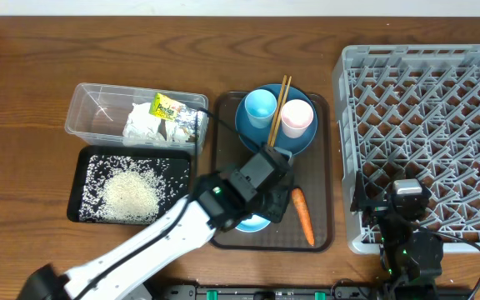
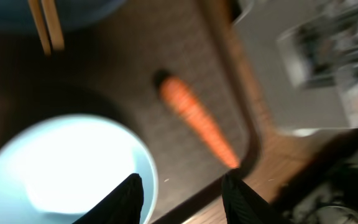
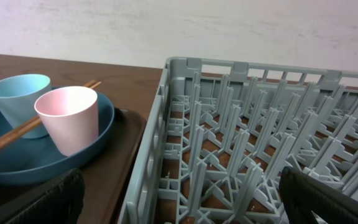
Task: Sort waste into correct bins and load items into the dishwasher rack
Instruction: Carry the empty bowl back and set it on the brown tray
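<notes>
From overhead, the left arm covers most of the light-blue bowl at the near end of the brown tray. Its wrist view shows the bowl's white inside bare, with the left claw spread just past the rim and pinching nothing. The small orange carrot lies loose on the tray beside the bowl, its tip toward the tray's raised corner edge.

Only the overhead view shows the bins. The clear tub holds the crumpled napkin and the yellow-green snack packet. The black tray just in front of it holds the rice.

The right wrist view looks over the grey rack wall, with the right claw spread wide and holding nothing. It also shows the light-blue cup and pink cup upright on the dark-blue plate, with the chopsticks lying across the plate between them. The rack stands just beside the brown tray. Bare counter lies open to the far left.
</notes>
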Motion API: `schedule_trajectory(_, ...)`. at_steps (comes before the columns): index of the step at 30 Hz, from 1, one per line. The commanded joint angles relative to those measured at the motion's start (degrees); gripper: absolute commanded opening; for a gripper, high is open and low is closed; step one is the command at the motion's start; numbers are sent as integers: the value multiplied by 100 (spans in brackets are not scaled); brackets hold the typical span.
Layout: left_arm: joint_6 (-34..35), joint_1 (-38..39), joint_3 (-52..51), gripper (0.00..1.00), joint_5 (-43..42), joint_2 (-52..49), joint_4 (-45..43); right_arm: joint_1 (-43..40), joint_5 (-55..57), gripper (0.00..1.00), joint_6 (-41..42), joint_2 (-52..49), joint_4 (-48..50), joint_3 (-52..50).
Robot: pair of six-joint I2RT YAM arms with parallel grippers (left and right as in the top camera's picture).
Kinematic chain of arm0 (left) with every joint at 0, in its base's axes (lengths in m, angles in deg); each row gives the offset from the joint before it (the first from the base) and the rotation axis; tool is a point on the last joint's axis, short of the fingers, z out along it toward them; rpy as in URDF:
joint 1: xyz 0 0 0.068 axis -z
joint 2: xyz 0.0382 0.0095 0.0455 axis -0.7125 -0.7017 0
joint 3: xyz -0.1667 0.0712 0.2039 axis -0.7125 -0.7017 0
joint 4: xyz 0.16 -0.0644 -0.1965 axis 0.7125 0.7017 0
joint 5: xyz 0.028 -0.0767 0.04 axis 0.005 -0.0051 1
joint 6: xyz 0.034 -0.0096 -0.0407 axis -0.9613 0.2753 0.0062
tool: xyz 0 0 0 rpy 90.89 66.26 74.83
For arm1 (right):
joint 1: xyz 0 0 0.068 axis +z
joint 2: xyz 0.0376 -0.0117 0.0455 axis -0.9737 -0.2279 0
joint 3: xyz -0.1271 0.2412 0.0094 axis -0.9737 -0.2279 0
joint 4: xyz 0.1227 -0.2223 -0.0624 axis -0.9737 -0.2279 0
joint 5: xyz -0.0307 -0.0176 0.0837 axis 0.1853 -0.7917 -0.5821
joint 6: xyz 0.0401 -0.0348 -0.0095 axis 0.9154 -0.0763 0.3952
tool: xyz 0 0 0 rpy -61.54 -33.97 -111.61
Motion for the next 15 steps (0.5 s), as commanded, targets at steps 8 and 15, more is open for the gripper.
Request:
schedule_trajectory(8, 426, 977, 192, 44, 632, 15, -240, 44, 0, 99, -26, -2, -20, -7)
schedule_trajectory(15, 1823, 1464, 192, 35, 1624, -490, -577, 44, -2, 99, -26, -2, -20, -7)
